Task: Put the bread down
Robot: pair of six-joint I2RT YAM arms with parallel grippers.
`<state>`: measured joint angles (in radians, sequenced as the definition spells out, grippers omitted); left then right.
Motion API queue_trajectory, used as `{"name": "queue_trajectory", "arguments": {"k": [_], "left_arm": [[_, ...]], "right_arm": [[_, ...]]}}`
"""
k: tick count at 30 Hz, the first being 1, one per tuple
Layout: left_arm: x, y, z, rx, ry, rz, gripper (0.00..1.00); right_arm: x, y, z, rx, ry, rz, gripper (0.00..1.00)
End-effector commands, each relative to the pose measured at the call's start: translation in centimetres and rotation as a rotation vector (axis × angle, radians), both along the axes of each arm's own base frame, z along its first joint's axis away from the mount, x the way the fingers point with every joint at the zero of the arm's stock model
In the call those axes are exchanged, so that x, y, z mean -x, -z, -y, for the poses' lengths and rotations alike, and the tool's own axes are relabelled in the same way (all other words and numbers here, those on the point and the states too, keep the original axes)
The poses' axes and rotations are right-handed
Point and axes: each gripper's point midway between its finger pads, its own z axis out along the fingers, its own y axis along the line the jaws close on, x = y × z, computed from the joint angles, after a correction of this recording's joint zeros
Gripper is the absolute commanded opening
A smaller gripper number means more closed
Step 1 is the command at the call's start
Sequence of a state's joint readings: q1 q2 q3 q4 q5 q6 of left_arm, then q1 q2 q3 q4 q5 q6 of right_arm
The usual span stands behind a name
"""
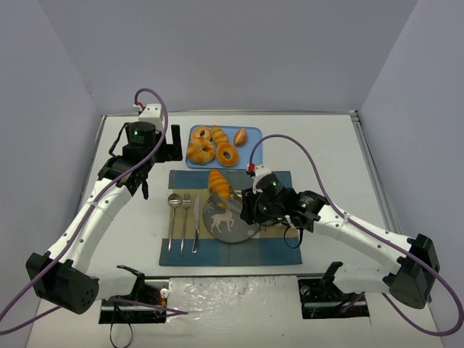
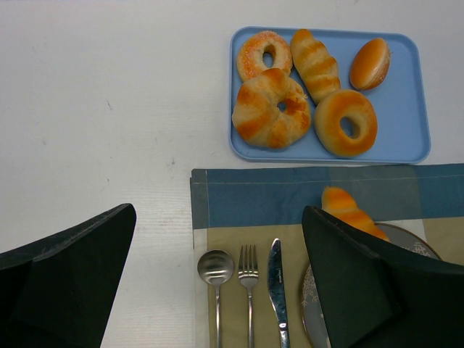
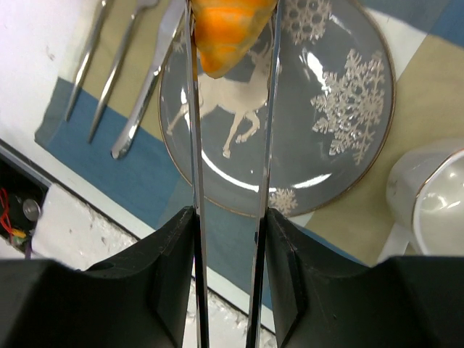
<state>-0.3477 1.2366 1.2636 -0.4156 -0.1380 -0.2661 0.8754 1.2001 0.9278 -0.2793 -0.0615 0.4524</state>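
On your tabletop, the tray sits at the far side, near the middle. It holds five baked pieces, three along its far edge and two nearer you. Just in front of the tray lies the placemat. On it, from left to right, you have the spoon, the fork and the knife side by side. Then comes the plate, with the cup just beside its right edge. The bread sits between the tips of the tongs, over the plate's far-left rim. You cannot tell whether it touches the plate. The tongs run back across the plate into the jaws of the right gripper.
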Motion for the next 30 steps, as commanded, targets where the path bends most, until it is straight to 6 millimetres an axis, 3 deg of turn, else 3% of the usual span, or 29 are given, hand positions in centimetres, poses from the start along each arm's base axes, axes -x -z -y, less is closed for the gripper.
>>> {"name": "queue_trajectory", "arguments": {"k": [1, 9, 14, 19, 30], "left_arm": [[-0.8, -2.5, 0.3, 0.015, 0.002, 0.076, 0.97], [-0.9, -2.3, 0.4, 0.015, 0.004, 0.071, 0.97], [-0.8, -2.3, 0.4, 0.013, 0.004, 0.070, 0.97], [-0.9, -2.1, 0.4, 0.012, 0.005, 0.065, 0.97], [-0.9, -2.2, 0.3, 0.010, 0.003, 0.067, 0.97]], "right_arm": [[0.6, -1.3, -0.6, -0.065, 0.017, 0.042, 0.33], [2.8, 1.6, -0.7, -0.013, -0.013, -0.005, 0.34], [3.1, 2.8, -0.4, 0.024, 0.004, -0.008, 0.42], [3.1, 2.5, 0.0, 0.020, 0.020, 0.006, 0.55], [1.9, -0.5, 0.5, 0.021, 0.054, 0.082, 0.57]]}}
